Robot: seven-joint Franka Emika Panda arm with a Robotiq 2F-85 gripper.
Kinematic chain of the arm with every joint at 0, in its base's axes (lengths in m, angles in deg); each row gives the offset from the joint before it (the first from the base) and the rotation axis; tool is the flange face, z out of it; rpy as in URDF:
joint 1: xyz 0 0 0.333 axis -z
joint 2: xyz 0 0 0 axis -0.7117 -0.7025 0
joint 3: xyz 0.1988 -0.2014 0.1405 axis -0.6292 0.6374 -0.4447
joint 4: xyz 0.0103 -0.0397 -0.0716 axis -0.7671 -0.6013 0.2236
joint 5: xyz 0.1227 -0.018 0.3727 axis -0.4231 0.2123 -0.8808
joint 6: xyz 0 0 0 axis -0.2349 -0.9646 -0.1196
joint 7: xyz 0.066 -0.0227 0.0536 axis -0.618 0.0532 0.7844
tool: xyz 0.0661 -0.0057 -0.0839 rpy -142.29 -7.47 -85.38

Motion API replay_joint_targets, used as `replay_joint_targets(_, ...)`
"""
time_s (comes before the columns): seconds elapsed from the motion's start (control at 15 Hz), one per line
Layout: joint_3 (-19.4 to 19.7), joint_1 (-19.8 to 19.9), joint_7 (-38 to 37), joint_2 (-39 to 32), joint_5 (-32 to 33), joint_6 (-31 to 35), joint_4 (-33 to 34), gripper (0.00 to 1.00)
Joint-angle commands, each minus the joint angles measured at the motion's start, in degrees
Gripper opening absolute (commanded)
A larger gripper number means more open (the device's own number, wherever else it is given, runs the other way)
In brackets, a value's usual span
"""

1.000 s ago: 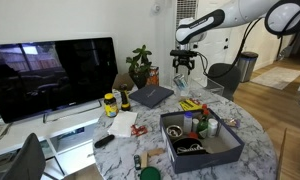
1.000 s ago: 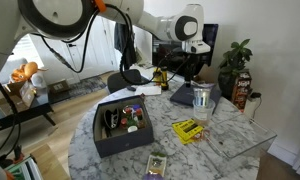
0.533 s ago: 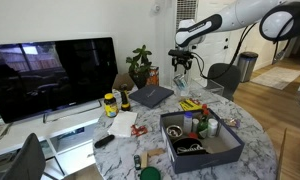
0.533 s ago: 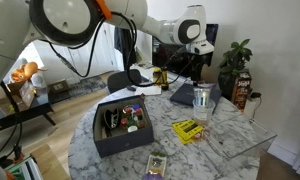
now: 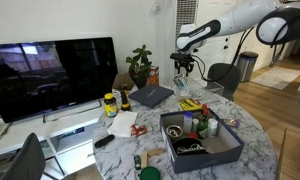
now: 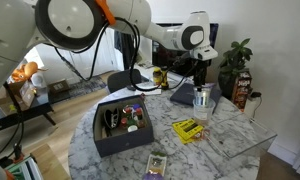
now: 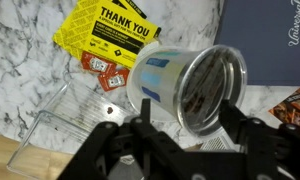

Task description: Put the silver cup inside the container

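Note:
The silver cup (image 7: pixel 185 85) is a pale shiny tumbler with a blue label, standing on the marble table beside a dark blue lid. It shows in both exterior views (image 5: pixel 182 84) (image 6: pixel 201 99). My gripper (image 7: pixel 187 128) is open, right above the cup, with one finger on each side of the rim and not touching it. In both exterior views the gripper (image 5: pixel 183 68) (image 6: pixel 201 77) hangs just over the cup. The container (image 5: pixel 205 156) (image 6: pixel 115 143), a large dark box holding several small items, sits nearer the table's front.
A yellow "THANK YOU" card (image 7: pixel 115 30) (image 6: pixel 188 130) and sauce packets (image 7: pixel 102 70) lie by the cup. The dark blue lid (image 7: pixel 265 40) (image 5: pixel 152 96) borders it. A potted plant (image 5: pixel 140 65), a TV (image 5: pixel 50 75) and a yellow-lidded jar (image 5: pixel 110 104) stand further off.
My gripper has shifted slightly sideways and down over the cup. The cup and the container have not moved.

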Motion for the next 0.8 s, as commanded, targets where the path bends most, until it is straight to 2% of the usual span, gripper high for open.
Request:
replay_joint_targets(0.0, 0.5, 0.3, -2.3, -2.0, 0.5, 0.6, 1.5, 0.39)
replay_joint_targets(0.33, 0.5, 0.3, -2.7, -1.2, 0.5, 1.4, 1.1, 0.02)
replay_joint_targets(0.47, 0.6, 0.3, -2.6, -0.9, 0.6, 1.9, 0.9, 0.04)
replay_joint_targets(0.73, 0.7, 0.1, -2.0, 1.4, 0.8, 2.9, -0.7, 0.02)
